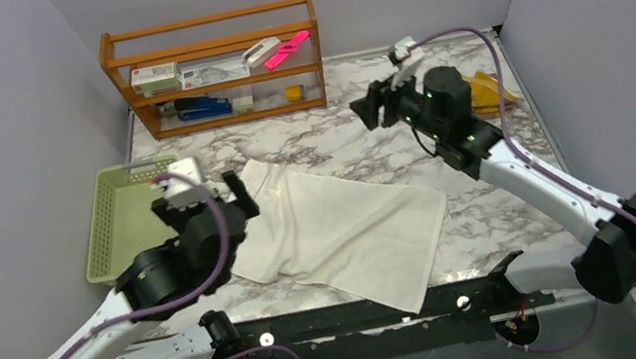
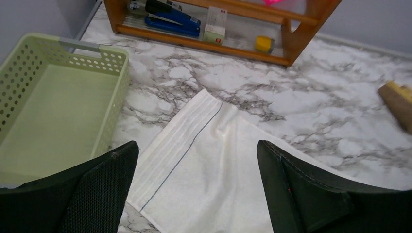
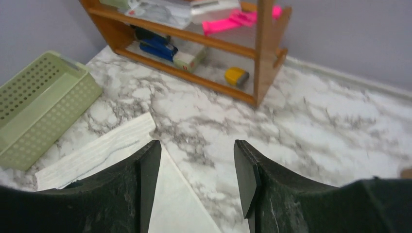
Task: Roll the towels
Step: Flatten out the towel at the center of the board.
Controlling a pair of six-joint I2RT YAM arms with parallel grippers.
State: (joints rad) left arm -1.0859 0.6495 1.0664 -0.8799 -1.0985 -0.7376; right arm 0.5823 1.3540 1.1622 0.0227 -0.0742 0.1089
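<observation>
The white towel (image 1: 343, 229) lies spread flat on the marble table, its striped end toward the basket. It also shows in the left wrist view (image 2: 209, 170) and the right wrist view (image 3: 97, 150). My left gripper (image 1: 207, 201) is open wide and empty, high above the towel's striped left end (image 2: 197, 160). My right gripper (image 1: 372, 106) is open and empty, raised over bare marble beyond the towel's far edge (image 3: 197, 155). The mustard-yellow towel (image 1: 486, 90) lies at the back right, mostly hidden behind my right arm; a tan-brown fold of it shows in the left wrist view (image 2: 398, 104).
A pale green plastic basket (image 1: 99, 248) stands left of the towel, and it shows empty in the left wrist view (image 2: 48, 107). A wooden shelf (image 1: 207, 19) with a stapler, boxes and pink items stands at the back. Grey walls close in the table on three sides.
</observation>
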